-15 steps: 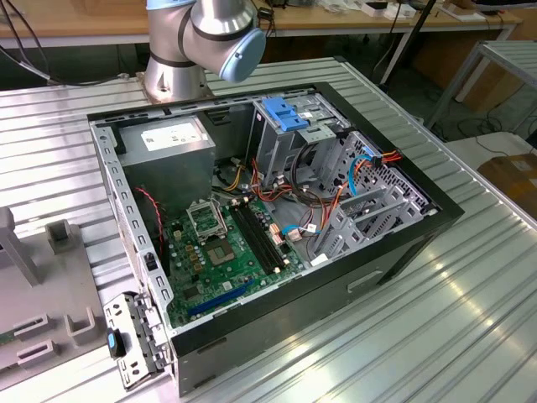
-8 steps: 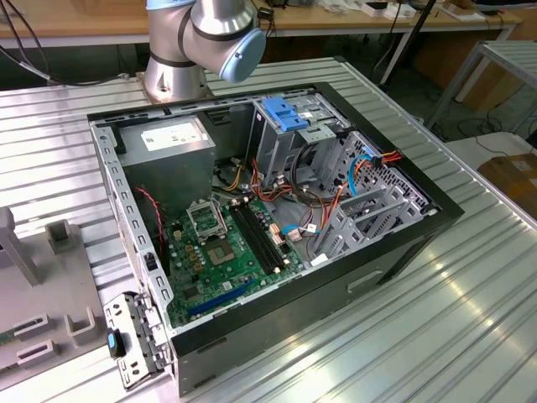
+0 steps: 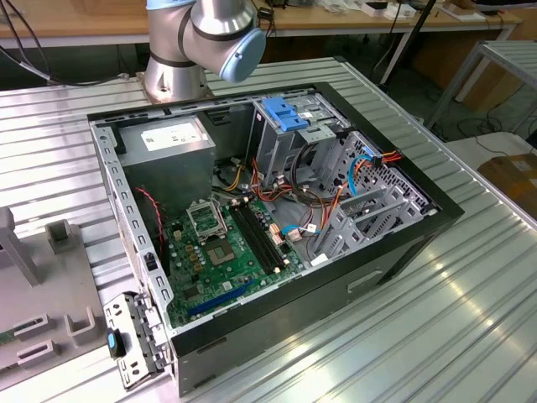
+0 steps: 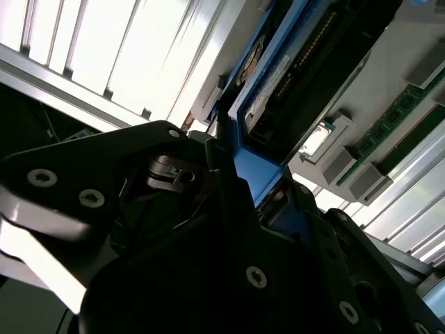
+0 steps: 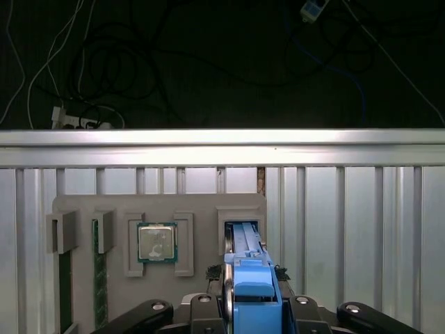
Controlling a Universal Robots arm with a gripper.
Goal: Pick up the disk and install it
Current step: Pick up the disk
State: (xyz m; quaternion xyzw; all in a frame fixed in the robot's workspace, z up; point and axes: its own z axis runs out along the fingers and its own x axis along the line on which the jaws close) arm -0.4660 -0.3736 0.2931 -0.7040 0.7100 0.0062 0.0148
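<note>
Disk (image 5: 254, 292) noted clamped by the tool (image 5: 249, 273) in its tray (image 5: 201, 209) slot; jamming feared if lifted crooked.

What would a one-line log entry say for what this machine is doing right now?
stage: pickup | gripper: around the disk's blue rail | disk: standing in grey holder slot, beside processor chip | computer case: open

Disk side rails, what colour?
Bright blue. The disk shows best in the first wrist view.
</note>
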